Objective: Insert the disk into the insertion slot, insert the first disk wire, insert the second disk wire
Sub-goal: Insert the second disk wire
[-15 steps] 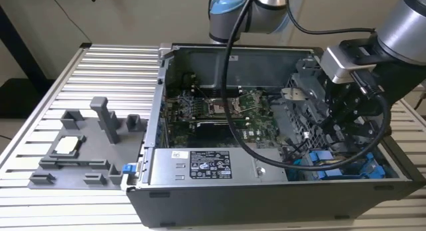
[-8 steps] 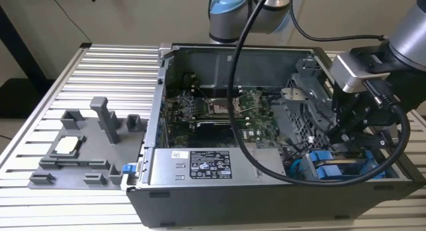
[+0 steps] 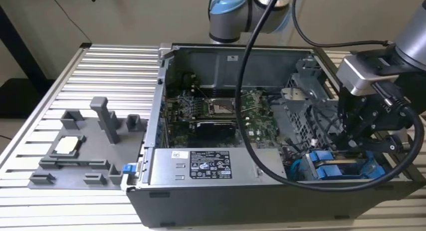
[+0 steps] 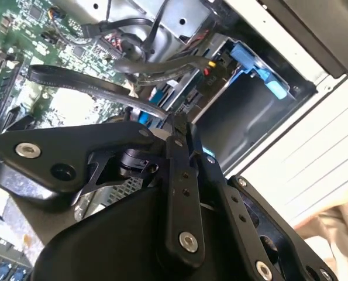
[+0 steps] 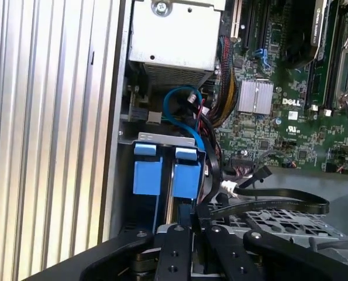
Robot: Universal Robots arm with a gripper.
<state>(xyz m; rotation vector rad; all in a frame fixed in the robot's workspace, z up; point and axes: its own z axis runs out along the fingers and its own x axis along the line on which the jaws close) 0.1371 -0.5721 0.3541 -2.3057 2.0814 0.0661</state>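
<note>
The claw (image 5: 192, 234), fingers pressed nearly together, hangs just above the blue-railed insertion slot (image 5: 162, 175) inside the computer case (image 3: 199, 198).

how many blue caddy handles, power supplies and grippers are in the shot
blue caddy handles: 2
power supply: 1
gripper: 1
total: 4
</note>
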